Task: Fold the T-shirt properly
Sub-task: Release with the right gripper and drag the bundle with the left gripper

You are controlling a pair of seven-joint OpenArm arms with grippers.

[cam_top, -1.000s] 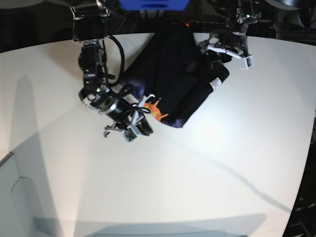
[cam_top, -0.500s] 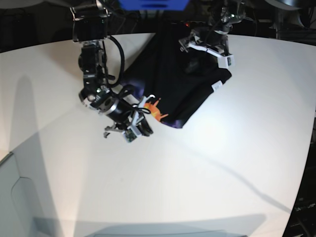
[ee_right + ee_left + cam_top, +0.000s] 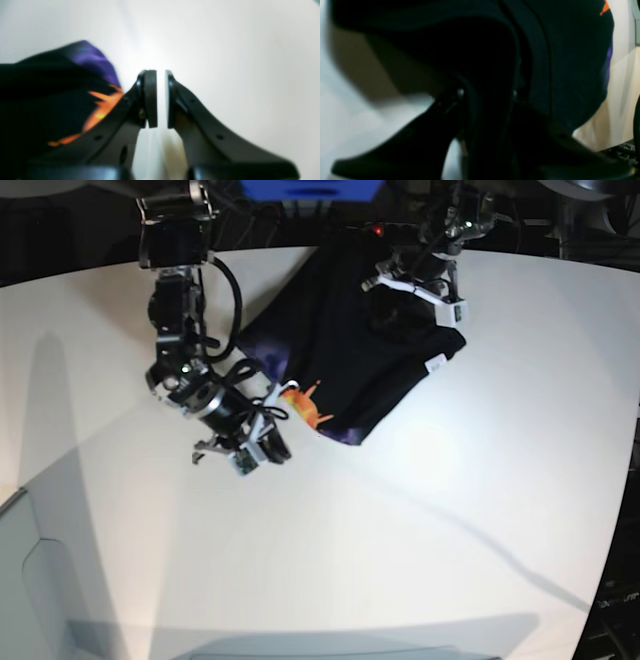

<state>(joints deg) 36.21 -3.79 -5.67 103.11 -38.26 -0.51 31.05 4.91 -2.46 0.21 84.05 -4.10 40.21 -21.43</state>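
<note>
The black T-shirt (image 3: 345, 350) lies bunched at the far middle of the white table (image 3: 400, 530), its orange-and-purple print (image 3: 308, 408) at the near left edge and a small white label (image 3: 436, 365) at the right. My left gripper (image 3: 402, 312) is closing on the shirt's upper right part. In the left wrist view its fingers (image 3: 450, 110) close around a raised fold of the black fabric (image 3: 570, 62). My right gripper (image 3: 245, 460) hovers over bare table just left of the print. In the right wrist view its pads (image 3: 151, 100) stand almost together with nothing between them, the shirt (image 3: 50, 100) beside them.
A blue object (image 3: 310, 188) and dark cables sit behind the table's far edge. A pale grey bin edge (image 3: 30, 580) shows at the lower left corner. The table's curved rim runs down the right side.
My left gripper moved left onto the shirt and began closing on a fold. My right arm drew back slightly to the left, away from the print.
</note>
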